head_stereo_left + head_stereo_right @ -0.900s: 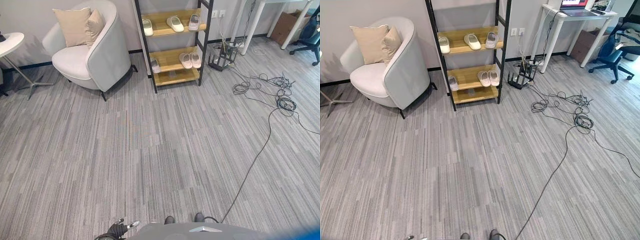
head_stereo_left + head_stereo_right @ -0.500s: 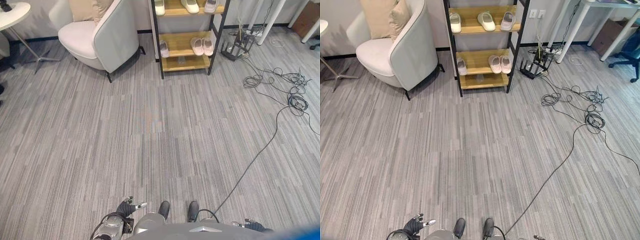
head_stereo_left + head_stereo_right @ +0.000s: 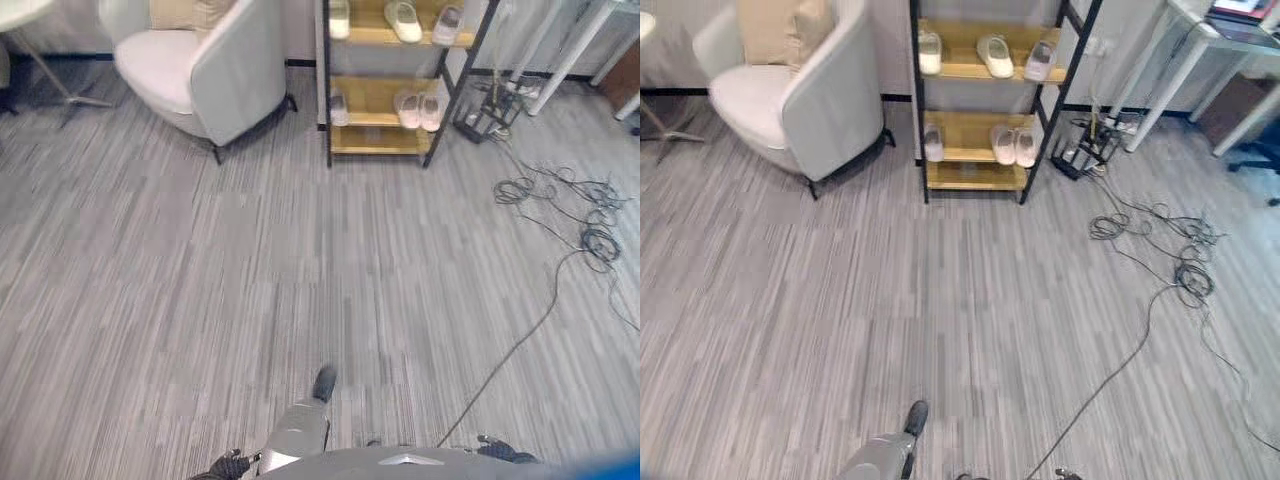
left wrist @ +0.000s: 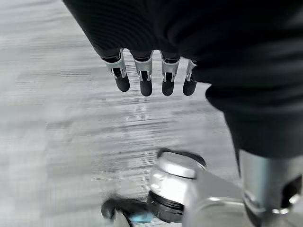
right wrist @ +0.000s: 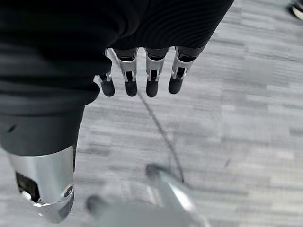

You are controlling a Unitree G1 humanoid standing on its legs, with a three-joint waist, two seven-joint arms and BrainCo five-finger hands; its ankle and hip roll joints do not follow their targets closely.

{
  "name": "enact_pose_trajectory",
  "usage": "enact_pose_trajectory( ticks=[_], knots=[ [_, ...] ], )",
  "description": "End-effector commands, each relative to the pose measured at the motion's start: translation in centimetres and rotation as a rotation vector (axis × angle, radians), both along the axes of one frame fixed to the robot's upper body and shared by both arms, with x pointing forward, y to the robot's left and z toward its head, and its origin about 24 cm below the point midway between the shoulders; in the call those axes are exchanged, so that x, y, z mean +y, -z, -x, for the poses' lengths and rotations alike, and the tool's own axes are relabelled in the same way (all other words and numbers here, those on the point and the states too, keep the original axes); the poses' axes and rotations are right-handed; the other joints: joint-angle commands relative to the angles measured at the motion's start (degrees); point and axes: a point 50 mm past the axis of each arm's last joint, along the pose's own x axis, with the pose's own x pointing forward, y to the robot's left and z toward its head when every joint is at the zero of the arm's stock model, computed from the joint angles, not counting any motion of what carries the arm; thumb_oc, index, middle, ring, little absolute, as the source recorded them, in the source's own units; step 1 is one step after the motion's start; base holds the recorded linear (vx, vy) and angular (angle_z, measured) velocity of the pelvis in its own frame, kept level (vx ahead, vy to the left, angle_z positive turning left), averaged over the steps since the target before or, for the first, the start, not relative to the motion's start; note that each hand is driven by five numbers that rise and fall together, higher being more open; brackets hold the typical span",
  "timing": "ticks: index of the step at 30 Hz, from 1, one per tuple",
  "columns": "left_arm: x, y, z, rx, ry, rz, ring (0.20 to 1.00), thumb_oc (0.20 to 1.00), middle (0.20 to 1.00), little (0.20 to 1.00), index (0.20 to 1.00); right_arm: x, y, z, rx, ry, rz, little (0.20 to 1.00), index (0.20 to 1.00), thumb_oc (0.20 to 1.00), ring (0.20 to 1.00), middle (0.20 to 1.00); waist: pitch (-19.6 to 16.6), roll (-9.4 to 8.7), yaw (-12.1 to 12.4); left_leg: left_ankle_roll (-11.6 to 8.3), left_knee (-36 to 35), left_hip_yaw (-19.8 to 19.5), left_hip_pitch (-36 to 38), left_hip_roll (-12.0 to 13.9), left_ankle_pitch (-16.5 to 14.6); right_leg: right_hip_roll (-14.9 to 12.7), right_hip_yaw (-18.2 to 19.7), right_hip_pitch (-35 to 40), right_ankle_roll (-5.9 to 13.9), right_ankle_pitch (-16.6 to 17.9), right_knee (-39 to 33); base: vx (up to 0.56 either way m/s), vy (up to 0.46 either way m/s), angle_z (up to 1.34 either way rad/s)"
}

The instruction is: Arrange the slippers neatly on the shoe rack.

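Since the earlier frame the camera has shifted; slippers [image 3: 1000,57] and rack [image 3: 980,100] keep their places. Three lie on the upper shelf and three more [image 3: 1013,146] on the lower one, beside the armchair [image 3: 810,100]. Left robot hand [image 4: 151,78] and right robot hand [image 5: 139,78] hang over the floor [image 3: 940,290], fingers relaxed, holding nothing.
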Motion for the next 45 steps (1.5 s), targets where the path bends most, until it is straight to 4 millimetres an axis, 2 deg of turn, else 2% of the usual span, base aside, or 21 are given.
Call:
enact_pose_trajectory(
  ticks=[1, 3, 6, 9, 13, 15, 16, 17, 18, 20, 21, 22, 23, 28, 32, 33, 35, 36, 41, 43, 45],
  knots=[
    [1.1, -1.0, -3.6, -0.144, -0.08, -0.012, 1.0, 1.0, 1.0, 1.0, 1.0, 0.5, -0.4, -2.0, -0.101, 0.16, -0.079, 1.0, 1.0, 1.0, 1.0, 1.0, 2.9, -0.91, 0.5, -0.88, 4.2, -0.5, 0.4, 0.7, -5.7, -7.0, -3.7, 2.6, 2.79, 15.9, -7.0, 0.36, 0.187, -0.14],
    [1.5, -1.3, -4.1, -0.166, -0.097, -0.018, 1.0, 1.0, 1.0, 1.0, 1.0, 0.7, -0.5, -2.2, -0.113, 0.181, -0.092, 1.0, 1.0, 1.0, 1.0, 1.0, 3.4, -0.93, -0.1, -0.89, 4.1, -0.1, 2.1, 0.8, -6.5, -7.2, -5.3, 2.0, 2.33, 14.9, -9.4, 0.27, 0.044, -0.2],
    [2.2, -1.9, -5.5, -0.192, -0.017, -0.065, 1.0, 1.0, 1.0, 1.0, 1.0, -0.7, -0.3, -0.9, -0.05, 0.13, -0.018, 1.0, 1.0, 1.0, 1.0, 1.0, 3.8, -1.44, -1.4, -1.54, 3.6, 0.4, 5.0, 0.9, -9.2, -7.5, -5.6, 1.0, 3.19, 14.4, -22.6, 0.25, -0.076, -0.02],
    [1.5, -1.5, -4.9, -0.155, 0.062, -0.079, 1.0, 1.0, 1.0, 1.0, 1.0, -1.5, 0.0, 1.4, 0.022, 0.155, 0.014, 1.0, 1.0, 1.0, 1.0, 1.0, 3.7, -0.63, -3.7, -2.86, 2.0, -0.3, 8.9, 1.9, -11.5, -7.3, -0.7, -3.0, 4.33, 18.4, -33.4, 0.39, -0.095, 0.15],
    [0.2, -0.7, -3.3, -0.074, 0.134, -0.049, 1.0, 1.0, 1.0, 1.0, 1.0, -2.1, 0.1, 2.8, 0.072, 0.172, 0.032, 1.0, 1.0, 1.0, 1.0, 1.0, 2.3, -0.33, -5.5, -4.76, -1.3, -1.7, 13.2, 3.9, -12.2, -5.0, 2.6, -2.8, 4.34, 18.9, -35.5, 0.43, -0.172, 0.03],
    [-0.6, -0.1, -1.9, -0.022, 0.127, -0.016, 1.0, 1.0, 1.0, 1.0, 1.0, -3.1, -0.2, 2.6, 0.055, 0.166, 0.061, 1.0, 1.0, 1.0, 1.0, 1.0, 0.4, 0.47, -5.5, -8.53, 0.5, -3.9, 13.1, 10.7, -9.2, -0.7, 1.2, -1.8, 0.94, 12.6, -32.9, 0.57, -0.582, 0.49],
    [-0.6, -0.6, -3.8, -0.078, 0.144, -0.023, 1.0, 1.0, 1.0, 1.0, 1.0, -3.8, -0.7, 0.7, -0.007, 0.145, 0.094, 1.0, 1.0, 1.0, 1.0, 1.0, 2.3, -0.64, -3.5, -10.16, 14.5, -5.1, 4.2, 13.8, 0.1, 2.1, 0.0, 1.4, -1.95, 10.3, -34.4, 0.29, -0.543, 0.33],
    [-0.6, -0.6, -3.9, -0.079, 0.144, -0.023, 1.0, 1.0, 1.0, 1.0, 1.0, -3.8, -0.7, 0.7, -0.007, 0.145, 0.093, 1.0, 1.0, 1.0, 1.0, 1.0, 2.2, -0.78, -3.8, -10.12, 14.5, -5.3, 3.8, 13.6, 0.3, 1.9, -0.2, 1.2, -1.91, 10.4, -34.4, 0.17, -0.554, 0.2],
    [-0.7, -1.2, -6.0, -0.152, 0.167, -0.033, 1.0, 1.0, 1.0, 1.0, 1.0, -4.5, -1.2, -0.9, -0.048, 0.114, 0.121, 1.0, 1.0, 1.0, 1.0, 1.0, 4.2, -2.69, -2.4, -7.09, 22.7, -3.2, -1.8, 12.8, 0.0, 2.4, -0.4, 3.1, -3.7, 9.6, -35.3, 0.06, -0.274, 0.67],
    [-1.0, -1.5, -7.1, -0.191, 0.203, -0.042, 1.0, 1.0, 1.0, 1.0, 1.0, -5.1, -1.7, -2.1, -0.079, 0.082, 0.149, 1.0, 1.0, 1.0, 1.0, 1.0, 5.4, -3.32, -0.9, -6.41, 26.2, -2.8, -5.7, 9.3, -3.4, 2.2, 0.2, 4.0, -3.81, 9.0, -35.6, 0.15, -0.179, 0.29],
    [-1.4, -1.4, -7.2, -0.198, 0.225, -0.044, 1.0, 1.0, 1.0, 1.0, 1.0, -5.3, -2.1, -3.1, -0.115, 0.072, 0.162, 1.0, 1.0, 1.0, 1.0, 1.0, 5.6, -3.63, 0.2, -5.76, 21.6, -1.1, -7.1, 3.7, -8.3, 1.7, 0.0, 5.3, -3.21, 8.5, -36.1, 0.24, 0.016, -0.14],
    [-1.4, -1.4, -7.1, -0.194, 0.225, -0.045, 1.0, 1.0, 1.0, 1.0, 1.0, -5.3, -2.1, -3.4, -0.123, 0.07, 0.163, 1.0, 1.0, 1.0, 1.0, 1.0, 5.3, -3.59, 0.3, -5.36, 17.7, 0.0, -6.4, 1.8, -9.1, 1.5, -0.4, 5.5, -2.86, 8.3, -36.3, 0.34, 0.105, -0.24],
    [-1.7, -1.1, -6.4, -0.173, 0.23, -0.044, 1.0, 1.0, 1.0, 1.0, 1.0, -5.2, -2.1, -3.3, -0.12, 0.049, 0.17, 1.0, 1.0, 1.0, 1.0, 1.0, 3.7, -2.1, 1.1, -4.93, 8.3, 2.2, -6.0, -1.9, -6.0, 3.1, -0.9, 6.5, -2.2, 7.8, -36.7, 0.35, 0.167, 0.37],
    [-0.3, -0.4, -2.8, -0.029, 0.187, -0.07, 1.0, 1.0, 1.0, 1.0, 1.0, -3.0, -1.5, -3.3, -0.114, -0.04, 0.133, 1.0, 1.0, 1.0, 1.0, 1.0, 1.5, -1.97, 0.8, -3.86, 3.1, -1.5, -1.9, -3.0, -4.1, 3.7, 0.9, 8.2, -1.87, 5.3, -32.5, 0.27, 0.13, -0.25],
    [1.1, -0.8, -2.8, -0.042, 0.125, -0.103, 1.0, 1.0, 1.0, 1.0, 1.0, -1.7, -1.0, -3.0, -0.085, -0.074, 0.101, 1.0, 1.0, 1.0, 1.0, 1.0, 1.8, -2.1, 1.7, -2.05, 3.8, -1.0, 0.0, -2.6, -5.4, 1.2, -0.6, 6.4, 0.6, 6.7, -23.2, 0.18, 0.145, -0.12],
    [1.8, -1.2, -3.5, -0.072, 0.098, -0.119, 1.0, 1.0, 1.0, 1.0, 1.0, -1.4, -0.8, -2.6, -0.068, -0.067, 0.081, 1.0, 1.0, 1.0, 1.0, 1.0, 2.5, -1.18, 1.5, -1.21, 4.3, -1.8, 1.0, -1.7, -5.7, -0.3, -1.3, 3.5, 2.3, 9.6, -15.5, 0.1, 0.069, -0.24],
    [2.0, -1.4, -4.0, -0.089, 0.11, -0.13, 1.0, 1.0, 1.0, 1.0, 1.0, -1.1, -0.7, -2.4, -0.06, -0.074, 0.075, 1.0, 1.0, 1.0, 1.0, 1.0, 2.7, -0.35, 1.1, -0.77, 4.0, -2.4, 2.4, -1.0, -6.4, -2.8, -1.9, 2.2, 2.47, 11.1, -13.1, 0.15, 0.009, -0.04],
    [2.1, -1.5, -4.2, -0.094, 0.126, -0.141, 1.0, 1.0, 1.0, 1.0, 1.0, -1.1, -0.7, -2.2, -0.055, -0.068, 0.074, 1.0, 1.0, 1.0, 1.0, 1.0, 3.1, 0.02, 0.8, -0.82, 3.9, -3.0, 3.0, -0.2, -7.2, -5.6, -2.2, 2.5, 2.11, 11.9, -15.0, 0.16, -0.108, 0.27],
    [1.6, -1.2, -3.7, -0.07, 0.172, -0.149, 1.0, 1.0, 1.0, 1.0, 1.0, -1.9, -0.8, -2.1, -0.053, -0.055, 0.097, 1.0, 1.0, 1.0, 1.0, 1.0, 2.3, 0.07, -0.1, -3.4, 0.5, -4.6, 6.3, 2.2, -9.1, -9.2, 1.0, 1.3, 3.58, 17.3, -31.0, 0.26, -0.248, 0.28],
    [1.5, -1.0, -3.1, -0.031, 0.183, -0.148, 1.0, 1.0, 1.0, 1.0, 1.0, -2.0, -1.0, -2.5, -0.064, -0.07, 0.104, 1.0, 1.0, 1.0, 1.0, 1.0, 2.0, -0.71, -1.4, -6.09, -1.3, -7.2, 8.9, 5.3, -9.2, -5.3, 4.3, 1.0, 3.44, 14.9, -32.9, 0.58, -0.665, 0.18],
    [0.9, -1.0, -3.9, -0.075, 0.161, -0.127, 1.0, 1.0, 1.0, 1.0, 1.0, -2.3, -1.5, -4.2, -0.13, -0.076, 0.115, 1.0, 1.0, 1.0, 1.0, 1.0, 1.2, -0.66, -1.3, -9.23, 0.9, -9.3, 7.4, 11.3, -6.1, 0.5, 2.3, 2.7, -0.1, 9.3, -33.9, 0.49, -0.757, 0.63]
  ],
)
